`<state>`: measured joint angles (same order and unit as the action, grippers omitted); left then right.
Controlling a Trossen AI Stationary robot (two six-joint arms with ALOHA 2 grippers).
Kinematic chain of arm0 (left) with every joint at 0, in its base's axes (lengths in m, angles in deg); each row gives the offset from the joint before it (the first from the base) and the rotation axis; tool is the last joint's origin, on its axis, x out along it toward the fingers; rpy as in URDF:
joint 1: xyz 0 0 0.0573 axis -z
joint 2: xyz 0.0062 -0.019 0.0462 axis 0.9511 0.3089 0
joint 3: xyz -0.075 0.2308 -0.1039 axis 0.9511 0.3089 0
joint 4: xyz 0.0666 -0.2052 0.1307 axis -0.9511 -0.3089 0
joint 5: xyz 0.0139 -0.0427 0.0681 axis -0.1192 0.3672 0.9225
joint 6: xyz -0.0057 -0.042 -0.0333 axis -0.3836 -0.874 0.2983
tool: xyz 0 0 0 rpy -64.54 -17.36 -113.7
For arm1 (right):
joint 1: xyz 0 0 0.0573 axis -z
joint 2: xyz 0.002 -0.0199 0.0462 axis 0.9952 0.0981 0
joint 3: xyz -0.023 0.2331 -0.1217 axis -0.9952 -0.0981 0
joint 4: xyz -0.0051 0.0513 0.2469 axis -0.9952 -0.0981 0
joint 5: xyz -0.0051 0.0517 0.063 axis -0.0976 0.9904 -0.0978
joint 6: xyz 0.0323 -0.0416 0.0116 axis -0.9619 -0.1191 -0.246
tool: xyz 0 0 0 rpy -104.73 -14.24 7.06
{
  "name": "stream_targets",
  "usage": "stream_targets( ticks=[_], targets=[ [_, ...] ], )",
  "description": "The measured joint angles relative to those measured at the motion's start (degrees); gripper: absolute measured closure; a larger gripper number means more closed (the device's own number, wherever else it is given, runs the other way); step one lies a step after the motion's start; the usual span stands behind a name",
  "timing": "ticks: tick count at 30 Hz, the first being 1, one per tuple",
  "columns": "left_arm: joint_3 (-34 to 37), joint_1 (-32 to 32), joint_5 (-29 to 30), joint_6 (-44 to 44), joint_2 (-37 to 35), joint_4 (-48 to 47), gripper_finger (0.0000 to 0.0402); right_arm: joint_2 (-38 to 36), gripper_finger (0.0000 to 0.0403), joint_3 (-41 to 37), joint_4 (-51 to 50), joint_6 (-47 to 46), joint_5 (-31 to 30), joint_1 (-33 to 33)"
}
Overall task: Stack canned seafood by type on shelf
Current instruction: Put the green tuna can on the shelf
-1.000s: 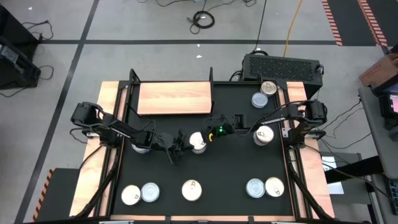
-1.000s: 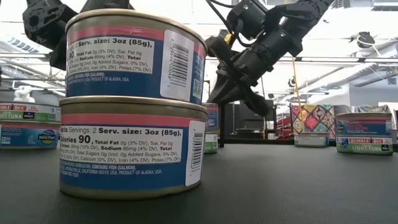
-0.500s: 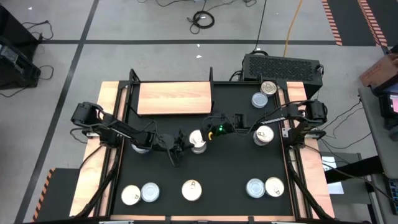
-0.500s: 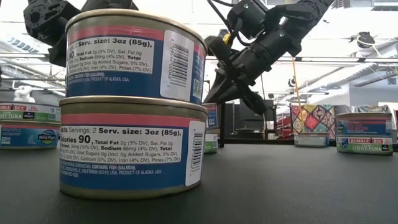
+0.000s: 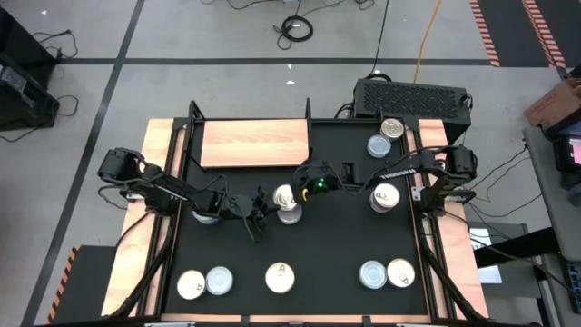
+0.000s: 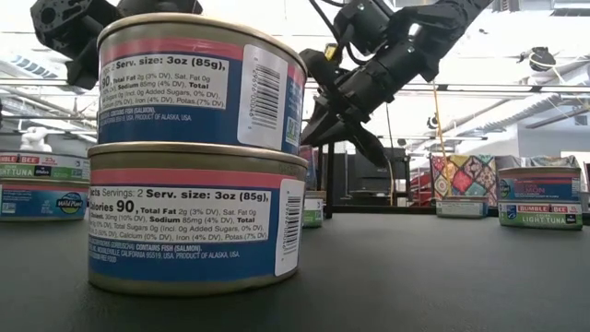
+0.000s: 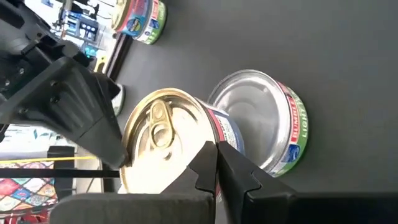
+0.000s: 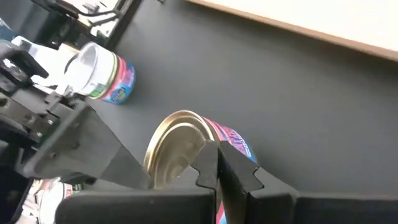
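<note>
A gold-topped tin with a pull tab (image 5: 284, 195) (image 7: 158, 146) (image 8: 177, 146) sits raised and tilted over the far part of a silver-topped, green-labelled tin (image 5: 291, 216) (image 7: 255, 118) standing on the black mat. My left gripper (image 5: 266, 203) (image 7: 216, 152) is shut at the tin's left side. My right gripper (image 5: 300, 193) (image 8: 217, 152) (image 6: 312, 138) is shut at its right side. The light wooden shelf (image 5: 254, 143) (image 8: 323, 18) lies bare beyond them. In the low view the gold tin is hidden behind a near stack. My left gripper has its shut tips against the gold tin's labelled side wall (image 7: 219, 127), coming level from the table's left. The tin is tilted, its top facing this wrist. Whether its lower edge rests on the silver tin, I cannot tell. My right gripper has its shut tips against the tin's opposite side wall (image 8: 230, 140), coming from the table's right and slanting down. The tin sits between the two shut grippers.
A tin (image 5: 207, 215) (image 8: 102, 68) stands under my left arm. Others stand at the near edge (image 5: 191, 284) (image 5: 280, 277) (image 5: 386, 273), at the right (image 5: 386, 196) and far right (image 5: 386, 136). A two-tin stack (image 6: 198, 157) fills the low view's front.
The gold tin has shifted toward the far edge and slightly left, uncovering the silver tin under it. My right gripper has risen a little, and both grippers have moved along with the tin.
</note>
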<state>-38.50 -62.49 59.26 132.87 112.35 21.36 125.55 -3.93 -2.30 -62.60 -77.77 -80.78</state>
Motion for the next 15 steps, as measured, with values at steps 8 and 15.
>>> stream_targets(
  ticks=[8,15],
  targets=[
    [0.00,-0.21,3.90,1.53,0.00,-0.59,0.0397,0.00,0.0403,0.92,-0.28,1.01,-0.16,0.87],
    [0.00,-2.68,5.77,1.56,0.00,-0.50,0.0397,-0.04,0.0403,0.96,0.99,2.51,-0.88,2.65]
  ],
)
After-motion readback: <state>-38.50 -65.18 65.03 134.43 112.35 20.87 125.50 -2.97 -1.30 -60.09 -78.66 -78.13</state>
